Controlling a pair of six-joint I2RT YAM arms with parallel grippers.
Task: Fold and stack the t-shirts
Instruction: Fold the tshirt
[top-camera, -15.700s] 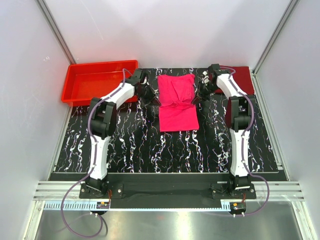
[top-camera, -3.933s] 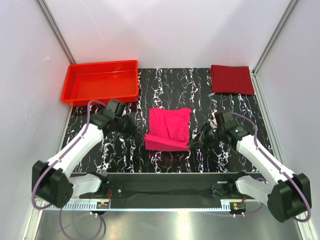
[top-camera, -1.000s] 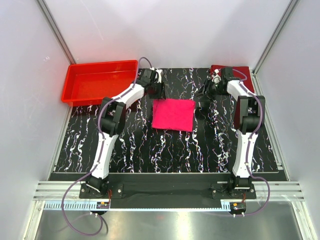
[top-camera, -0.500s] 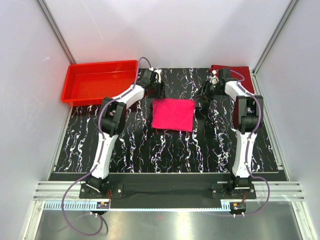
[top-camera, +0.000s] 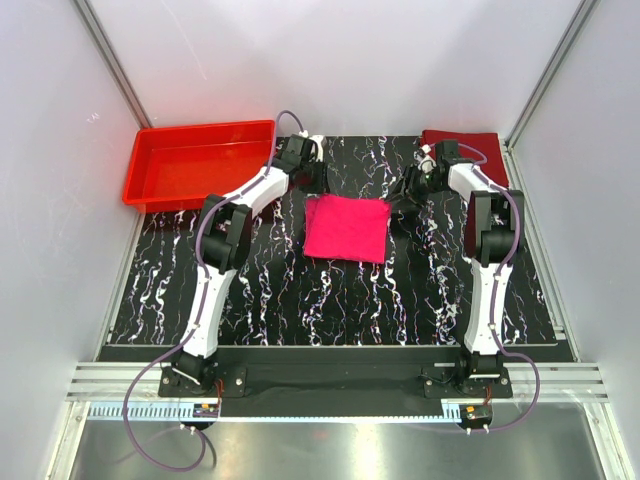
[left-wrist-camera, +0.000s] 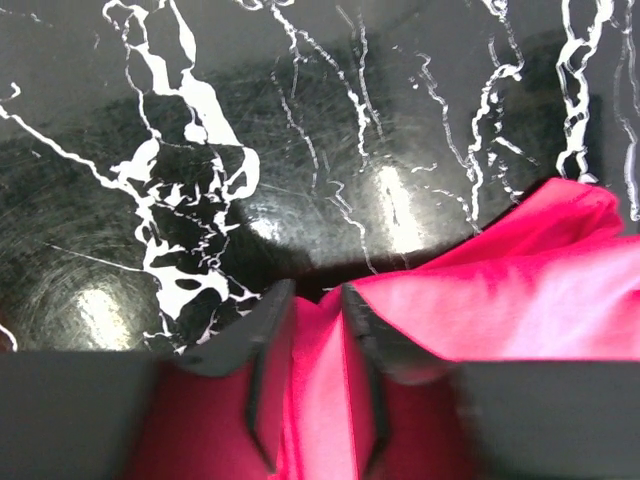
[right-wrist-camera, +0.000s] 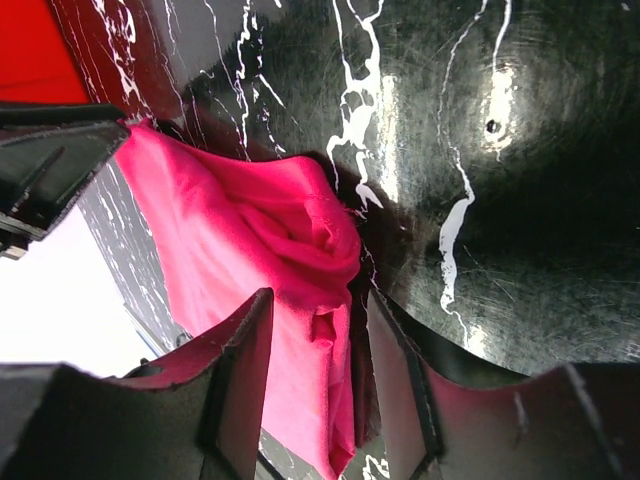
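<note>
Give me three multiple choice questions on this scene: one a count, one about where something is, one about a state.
1. How many shirts lie in the bright red rectangular plastic tray?
A none
B one
C two
2. Where is the dark maroon-red cloth t-shirt?
A at the near edge
B at the far right corner of the black white-veined table
C in the tray
3. The bright magenta-pink cloth t-shirt is:
A spread out with sleeves showing
B folded into a flat rectangle
C crumpled in a heap

Answers: 1 A, only the tray's bare floor shows; 2 B, it lies by the right wall at the back; 3 B, straight edges and no sleeves show.
</note>
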